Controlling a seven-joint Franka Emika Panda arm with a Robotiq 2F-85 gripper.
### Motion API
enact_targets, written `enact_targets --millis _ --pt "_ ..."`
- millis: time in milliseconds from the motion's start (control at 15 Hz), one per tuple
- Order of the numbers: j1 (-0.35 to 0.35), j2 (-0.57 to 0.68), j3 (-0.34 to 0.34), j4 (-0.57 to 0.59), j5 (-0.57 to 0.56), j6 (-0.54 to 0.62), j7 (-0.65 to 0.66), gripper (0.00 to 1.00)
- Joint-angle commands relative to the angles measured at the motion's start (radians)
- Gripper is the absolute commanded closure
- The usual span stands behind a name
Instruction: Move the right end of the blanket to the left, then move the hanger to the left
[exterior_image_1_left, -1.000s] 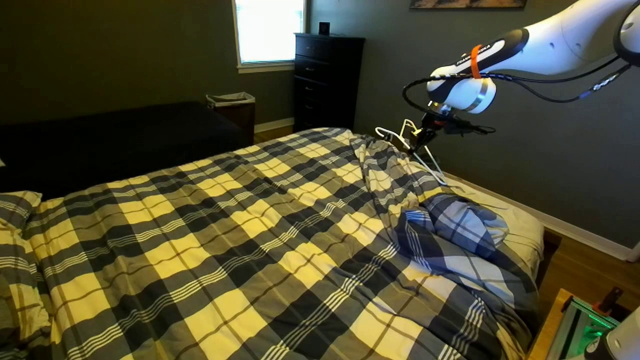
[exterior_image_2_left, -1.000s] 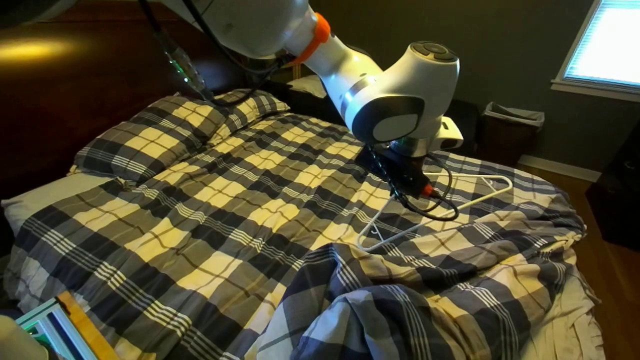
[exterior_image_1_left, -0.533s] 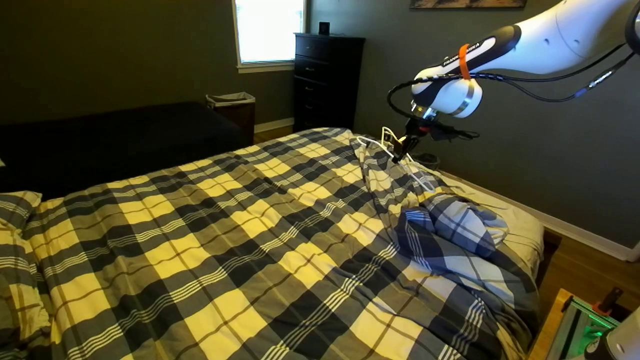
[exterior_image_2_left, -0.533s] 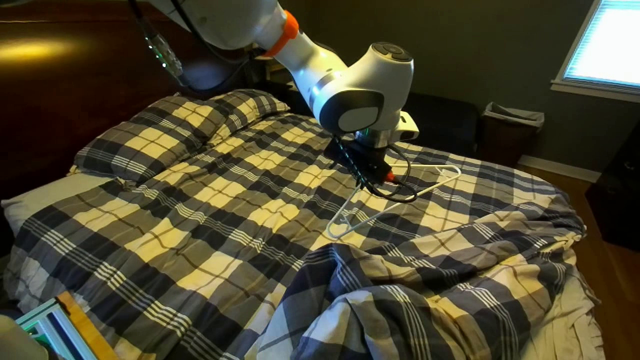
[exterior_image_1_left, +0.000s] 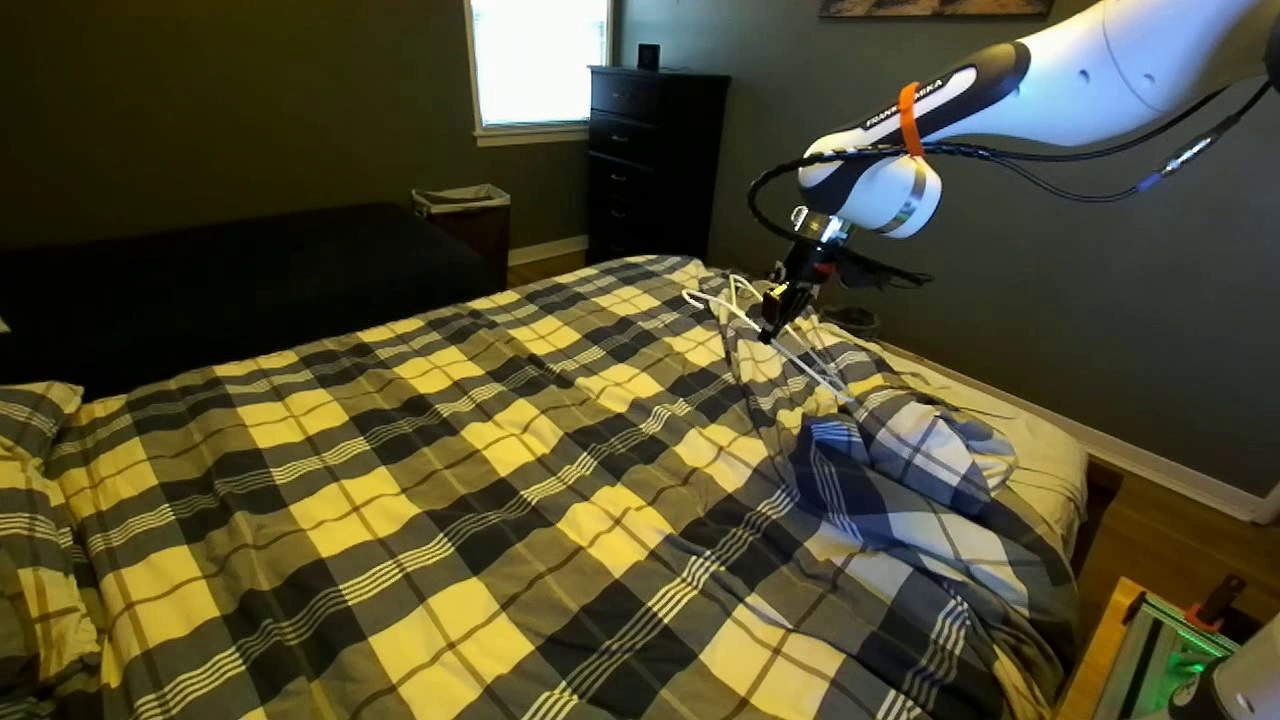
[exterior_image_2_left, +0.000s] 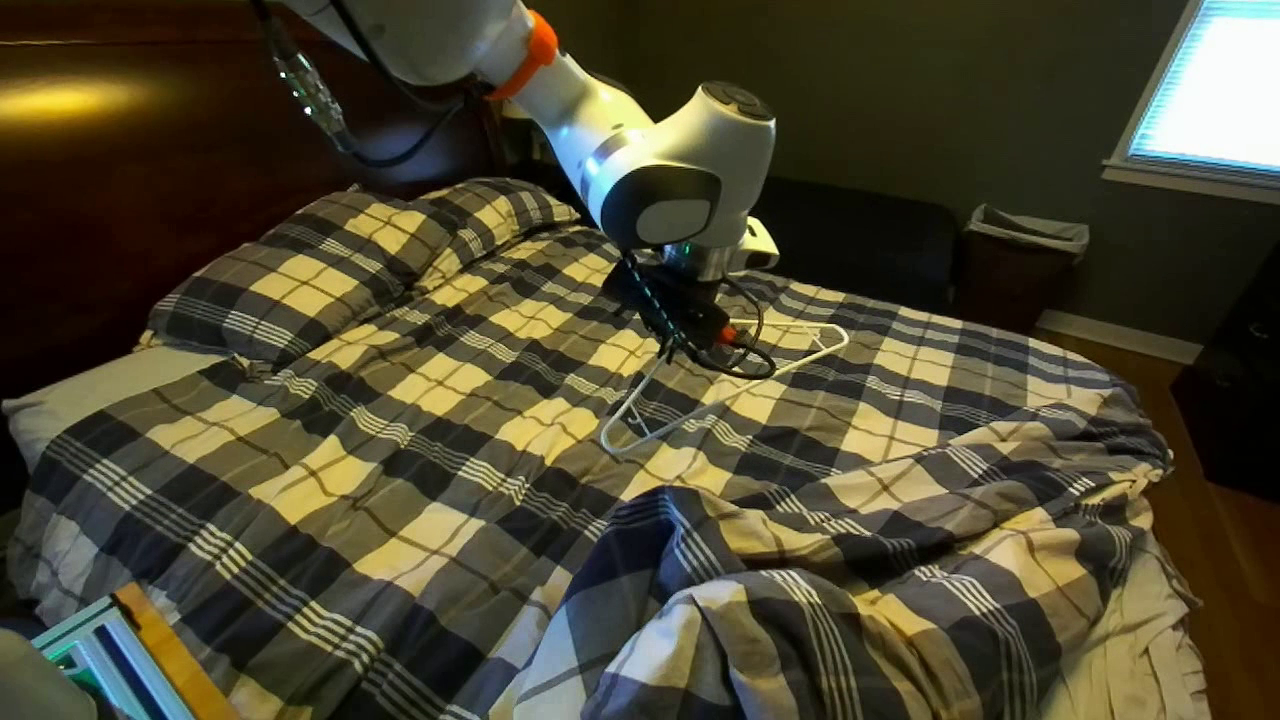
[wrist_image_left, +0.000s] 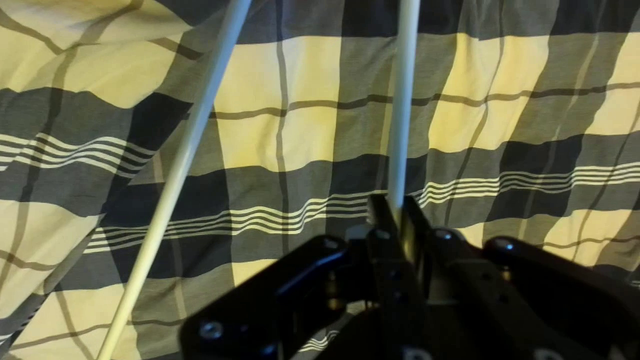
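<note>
Right, the pincer (wrist_image_left: 395, 209) has a rod of the hanger (wrist_image_left: 403, 100) pinched between its slim black fingers, the gap narrow, the smooth round bar running straight out past the tips. On the left of the wrist view a second rod of that same hanger slants across, apart from the pincer, bluish up top and creamy lower down. What a shape in an exterior view: a long, thin, white triangle with rounded corners and short crosspieces near two ends, tilted over the blanket (exterior_image_1_left: 450, 500). Whether its low corner touches cloth, I can't tell. And that blanket is a big show of checks, cream-yellow, grey and near-black, crossed by bundles of fine white stripes; nearly flat over most of its spread, it bunches into thick, soft folds towards one end, where a bluish plaid turns up. Just past those folds comes the sheet (exterior_image_1_left: 1050, 430), plain, pale and creased. Above leans the arm (exterior_image_1_left: 1080, 85), glossy white with dark panels, an orange band (exterior_image_1_left: 910, 118) wrapped around it and a cable (exterior_image_1_left: 862, 154) looping near its lower end. Two plump pillows (exterior_image_2_left: 310, 270) wear matching checks, set near a polished, reddish-brown headboard (exterior_image_2_left: 150, 180) that shines yellow in one patch.
</note>
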Motion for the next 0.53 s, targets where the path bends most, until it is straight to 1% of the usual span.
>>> enact_targets --millis 0,467 --pt "0.031 0.002 -0.009 -0.003 0.048 -0.029 -0.037 0.98" --pt "0.065 0.019 0.004 -0.004 0.097 -0.034 -0.081 0.98"
